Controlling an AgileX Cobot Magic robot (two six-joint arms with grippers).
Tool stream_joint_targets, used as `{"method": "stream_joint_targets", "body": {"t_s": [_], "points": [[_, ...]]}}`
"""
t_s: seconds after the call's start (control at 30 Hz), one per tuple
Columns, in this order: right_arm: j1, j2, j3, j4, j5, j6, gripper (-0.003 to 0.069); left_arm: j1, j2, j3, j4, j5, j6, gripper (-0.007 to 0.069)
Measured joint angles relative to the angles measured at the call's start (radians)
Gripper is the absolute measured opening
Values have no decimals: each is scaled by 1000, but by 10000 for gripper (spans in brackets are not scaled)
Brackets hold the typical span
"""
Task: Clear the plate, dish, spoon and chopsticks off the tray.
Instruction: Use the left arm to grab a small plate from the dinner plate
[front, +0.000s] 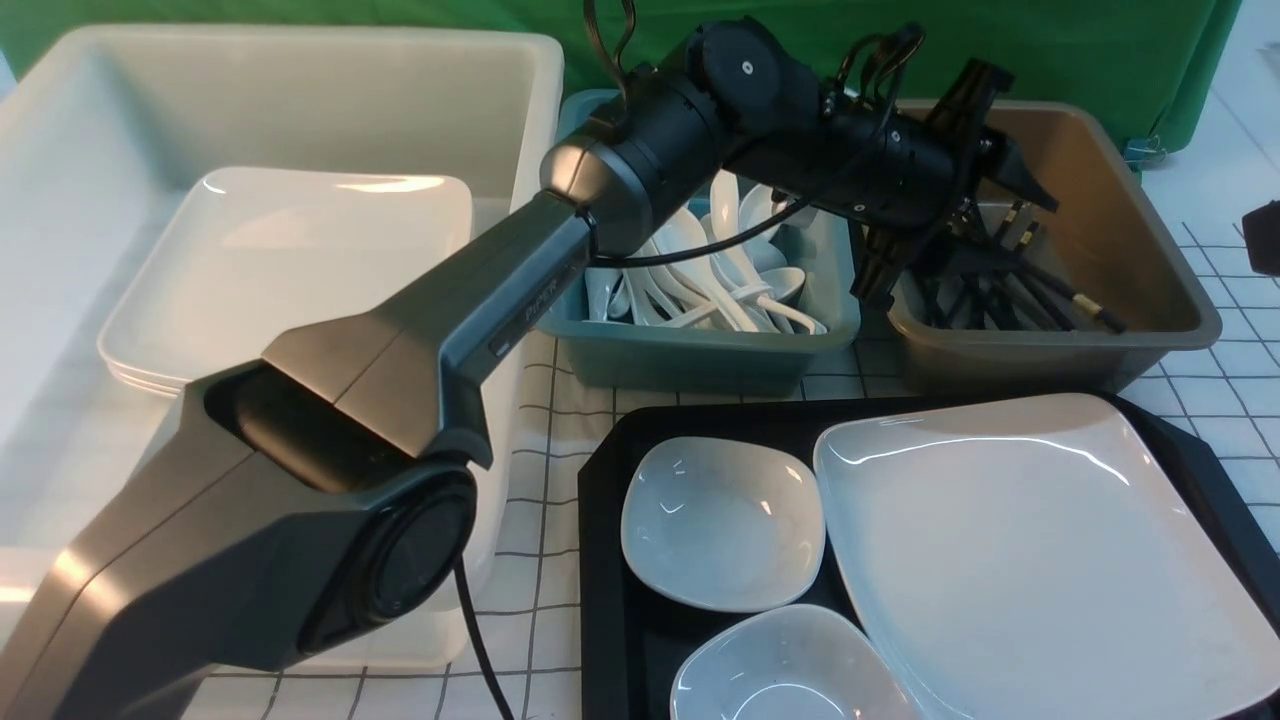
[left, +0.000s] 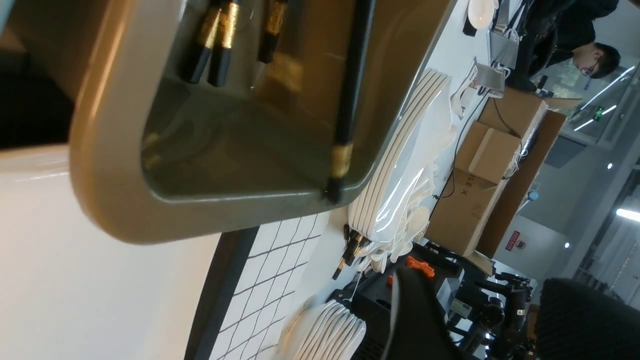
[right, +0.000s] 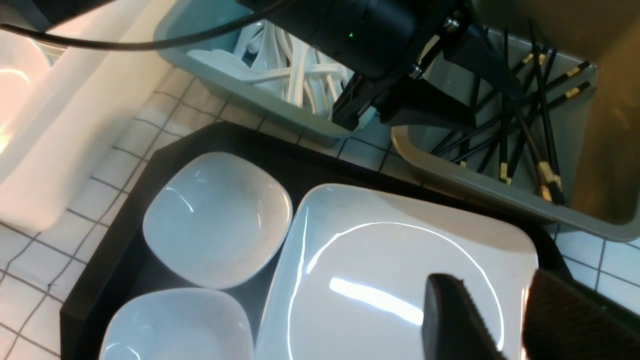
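Chopsticks (front: 1000, 290) lie heaped in the brown bin (front: 1150, 330), with the left claw (left: 475, 305) hanging right over them, fingers spread and, as far as this angle shows, holding nothing. Right claw (right: 492, 300) hovers above the big plate (front: 1030, 560), fingers apart, empty. Plate and two small bowls (front: 722, 520) sit on the black tray (front: 600, 560).

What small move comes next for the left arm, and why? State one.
Probably lift the left gripper straight up, clear of the brown bin: its jaws stand apart with nothing between them, and the chopsticks lie in the bin beneath, while the plate waits on the tray.
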Motion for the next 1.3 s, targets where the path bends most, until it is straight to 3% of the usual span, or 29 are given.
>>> {"method": "stream_joint_targets", "body": {"t_s": [0.27,0.4,0.53,0.67,0.87,1.13,1.3], "points": [[0,0,0,0,4,-1,239,4,0,0,-13,56,102,136],[0,0,0,-1,5,-28,232,23,-1,-29,5,158,243,21],[0,-12,0,-1,15,-54,194,43,-27,-113,142,295,356,0],[0,-62,0,2,15,-65,68,49,-159,-185,318,329,499,-3],[0,-108,0,19,25,-82,9,26,-359,-193,406,329,665,-3],[0,-110,0,53,88,-82,6,-135,-672,179,725,330,736,-3],[0,-110,0,97,95,-83,6,-249,-896,666,837,337,677,-3]]}}
